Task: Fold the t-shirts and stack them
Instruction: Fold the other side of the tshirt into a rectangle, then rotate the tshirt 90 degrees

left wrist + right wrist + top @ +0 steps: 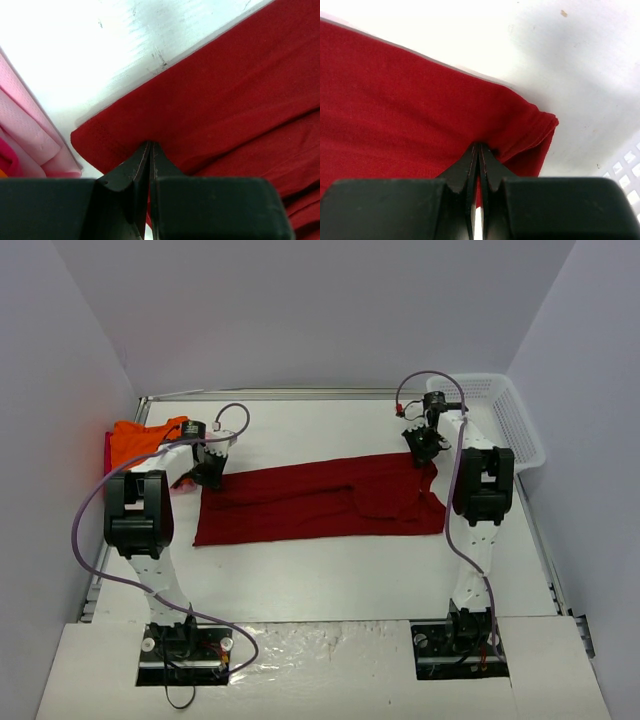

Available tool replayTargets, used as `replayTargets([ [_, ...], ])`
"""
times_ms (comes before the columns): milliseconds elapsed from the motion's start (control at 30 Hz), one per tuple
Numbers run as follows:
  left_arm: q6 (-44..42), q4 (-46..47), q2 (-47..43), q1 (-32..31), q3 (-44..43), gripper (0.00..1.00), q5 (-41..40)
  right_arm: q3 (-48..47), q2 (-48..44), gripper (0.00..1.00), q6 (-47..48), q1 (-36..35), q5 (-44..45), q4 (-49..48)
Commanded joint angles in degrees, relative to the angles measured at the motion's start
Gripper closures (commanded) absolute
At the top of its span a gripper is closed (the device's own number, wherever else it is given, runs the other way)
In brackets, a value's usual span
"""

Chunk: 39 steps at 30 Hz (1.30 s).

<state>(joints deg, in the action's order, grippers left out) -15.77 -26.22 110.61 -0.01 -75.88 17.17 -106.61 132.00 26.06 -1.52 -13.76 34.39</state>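
Left claw [209, 474] and right claw [426, 449] both pinched closed, reaching forward, low.

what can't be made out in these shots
- Pink t-shirt: left wrist view, cut off by the left edge.
- Orange t-shirt: top view, the left arm covers part of it.
- Dark red t-shirt: wrist views, pinched corners hidden inside the shut left gripper and right gripper.
- Basket: right wrist view, only a corner shows.
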Motion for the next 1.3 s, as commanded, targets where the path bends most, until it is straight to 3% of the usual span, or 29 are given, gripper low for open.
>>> replayTargets([
  [0,-0.40,-4.46,-0.92,0.63,2.31,0.98,-5.74,4.21,4.14,1.00,0.74,3.45,9.63,0.77],
  [333,-0.49,-7.53,-5.04,0.63,3.36,0.98,-4.07,-6.58,9.32,1.00,-0.05,3.36,7.96,3.05],
  [567,-2.33,-11.48,-12.95,0.63,8.99,0.98,-2.49,-24.48,18.98,1.00,-0.49,1.52,5.14,6.03],
  [767,-2.60,-12.45,-17.35,1.06,10.31,0.98,-2.49,-38.47,28.03,0.96,2.23,-5.33,5.59,6.04],
  [967,-2.51,-12.37,-18.94,2.91,8.90,0.98,-4.34,-38.85,27.52,0.93,6.63,-11.31,5.32,-1.16],
  [1267,-2.51,-11.49,-17.97,5.37,8.38,0.98,-5.48,-36.65,25.76,0.92,13.13,-14.74,-1.18,-3.89],
])
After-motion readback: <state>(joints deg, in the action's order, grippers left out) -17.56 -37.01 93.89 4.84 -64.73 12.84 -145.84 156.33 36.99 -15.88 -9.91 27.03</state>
